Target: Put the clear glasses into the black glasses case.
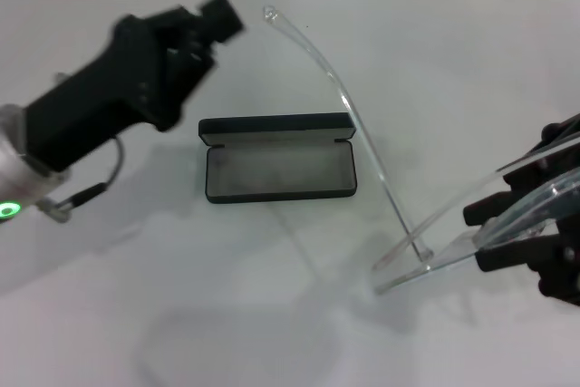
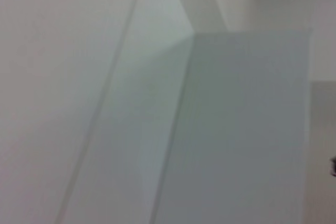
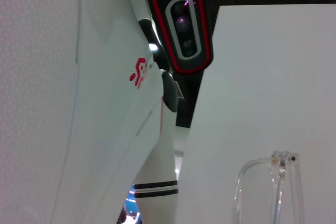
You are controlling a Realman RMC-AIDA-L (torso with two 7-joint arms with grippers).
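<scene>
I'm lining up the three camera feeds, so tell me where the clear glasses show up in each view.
Head view: the clear glasses are at the lower right, held by the right gripper, one arm reaching up past the open black glasses case.
Left wrist view: not in it.
Right wrist view: the glasses show at the bottom right edge, only partly in frame.
Shared landmark: the clear glasses, also seen at the right wrist.

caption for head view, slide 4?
Right gripper holds clear glasses beside open black glasses case; left gripper raised behind.
</scene>
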